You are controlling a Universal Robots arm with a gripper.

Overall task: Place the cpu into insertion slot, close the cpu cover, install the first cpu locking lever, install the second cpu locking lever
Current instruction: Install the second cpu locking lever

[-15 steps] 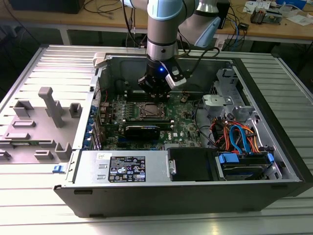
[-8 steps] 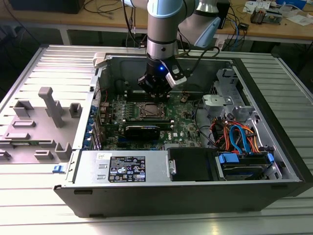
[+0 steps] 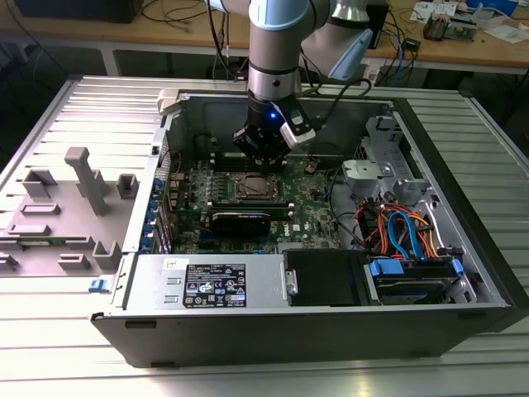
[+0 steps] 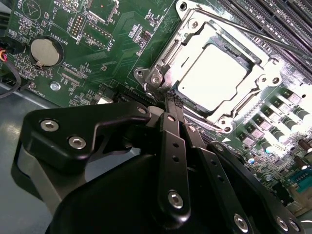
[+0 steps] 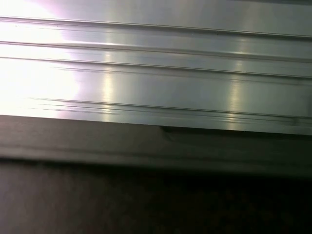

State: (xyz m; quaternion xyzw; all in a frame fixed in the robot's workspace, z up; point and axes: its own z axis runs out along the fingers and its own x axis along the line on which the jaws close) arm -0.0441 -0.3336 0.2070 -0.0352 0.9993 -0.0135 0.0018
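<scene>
cpu (image 4: 213, 78): silver square, flat in socket | cpu cover (image 4: 195, 34): metal frame, closed around it

Electronics lab or workshop, opened computer case (image 3: 331, 248) on slatted aluminium table (image 3: 74, 107), cable-strewn wooden benches (image 3: 463, 45) behind

The arm (image 3: 277, 37) descends vertically into the open computer case (image 3: 463, 248), its wrist pointing straight down. The gripper (image 4: 168, 100) hangs just above the case's green board, black fingers (image 4: 175, 161) drawn together, tips meeting at the socket's corner.
</scene>
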